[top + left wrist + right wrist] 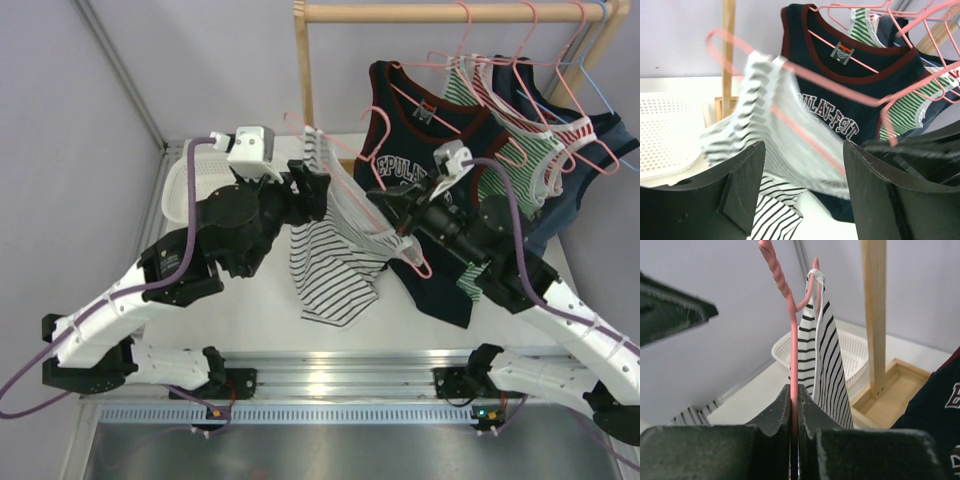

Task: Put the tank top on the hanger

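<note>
Black fingers (737,192) of the left end effector (804,155) fill the bottom of the left wrist view. They stand wide apart, so this end effector is open and holds nothing. Past the gap is the tank top (757,117). It looks blurry there, and a blurry pink wire crosses it.

From the right wrist view, the right end effector (794,395) is pinched tight on the hanger (793,350). The pink wire comes up out of the closed jaws and bends over at the top. A thin white strap of the tank top is looped over the wire up high. The striped cloth hangs down just beside the wire.

From above, the tank top (335,255) hangs in the air between the two arms, over the middle of the table (260,320). The left end effector (308,190) is at the top left part of the cloth. The right end effector (400,228) is on the right side, with the hanger (420,262) slanting across the cloth from upper left to lower right. The bottom of the tank top sags low over the table. I cannot tell if it touches.

A white basket (185,190) with little holes sits on the far left of the table. A wooden rack (400,12) stands at the back. A navy top (395,150) with dark red trim and letters hangs from it. A green and white striped top (515,160) hangs beside that, and more tops hang further right. These all hang on wire hangers of their own, pink but for a blue one at the far right.
</note>
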Tool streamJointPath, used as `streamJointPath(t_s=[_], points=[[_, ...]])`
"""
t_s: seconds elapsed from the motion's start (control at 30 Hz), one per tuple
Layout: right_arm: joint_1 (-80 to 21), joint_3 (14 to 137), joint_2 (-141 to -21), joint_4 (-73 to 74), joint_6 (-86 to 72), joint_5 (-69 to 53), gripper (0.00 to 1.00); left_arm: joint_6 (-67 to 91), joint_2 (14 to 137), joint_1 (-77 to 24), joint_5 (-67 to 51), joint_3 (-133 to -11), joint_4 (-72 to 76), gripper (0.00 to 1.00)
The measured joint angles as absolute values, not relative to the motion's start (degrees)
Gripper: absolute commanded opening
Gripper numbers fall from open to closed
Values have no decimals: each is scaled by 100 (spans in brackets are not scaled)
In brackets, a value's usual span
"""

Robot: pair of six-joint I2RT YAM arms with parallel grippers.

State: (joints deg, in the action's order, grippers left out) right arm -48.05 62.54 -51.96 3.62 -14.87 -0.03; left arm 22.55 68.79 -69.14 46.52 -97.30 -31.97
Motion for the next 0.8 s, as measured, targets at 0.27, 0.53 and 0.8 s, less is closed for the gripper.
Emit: streamJointPath(t_s=[0.27,0.53,0.8], points=[[-3900,7710,-5697,917,-1638,-202,0,2355,6521,-6914,4987,-9594,-3522,67],[-3116,9262,-6458,1981,-1715,-714,0,2510,6488,-6914,5135,-9511,-3839,66],[-2716,11266,-7376,3251,-1721,-1286,0,2591,6488,-6914,5177,-9408,-3918,65]])
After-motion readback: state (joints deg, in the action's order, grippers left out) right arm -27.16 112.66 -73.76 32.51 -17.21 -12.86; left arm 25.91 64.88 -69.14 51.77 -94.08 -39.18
